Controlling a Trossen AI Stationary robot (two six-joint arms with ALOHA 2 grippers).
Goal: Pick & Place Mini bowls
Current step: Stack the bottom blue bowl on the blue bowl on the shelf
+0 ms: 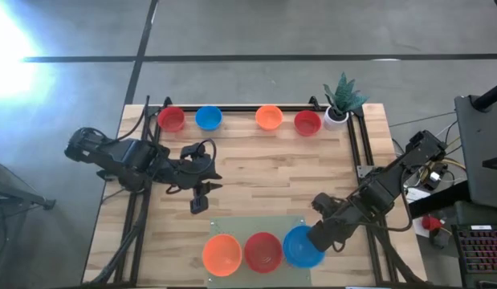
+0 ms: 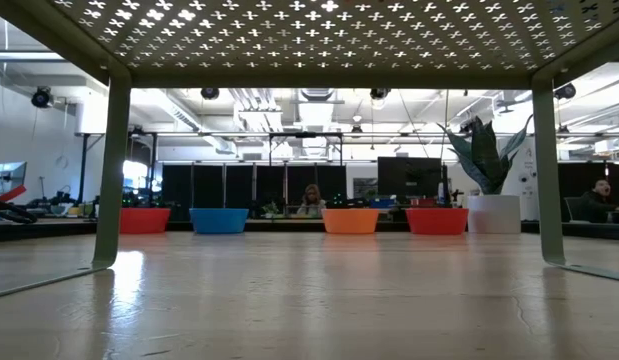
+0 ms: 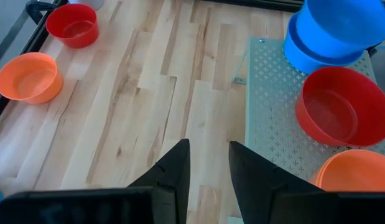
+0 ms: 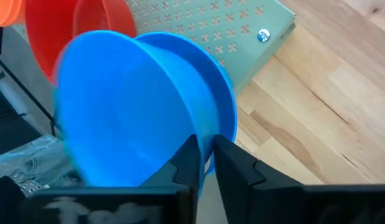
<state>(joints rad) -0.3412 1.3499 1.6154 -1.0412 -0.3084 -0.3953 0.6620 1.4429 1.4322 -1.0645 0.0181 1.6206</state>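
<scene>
Four mini bowls stand in a row along the far edge: red, blue, orange, red. On the green perforated platform at the near edge sit an orange bowl and a red bowl. My right gripper is shut on a tilted blue bowl, which lies in or over a second blue bowl at the platform's right end. My left gripper is open above the bare wood left of centre, touching nothing. My right gripper pinches the tilted blue bowl's rim between its two fingers. It comes slanting down from the table's right side. The bowl is tipped on its side, with its lower part against the second blue bowl on the platform.
A small white pot with a green plant stands at the far right corner beside the red bowl. The platform's legs stand on the table. Bare wood lies between the far row and the platform.
</scene>
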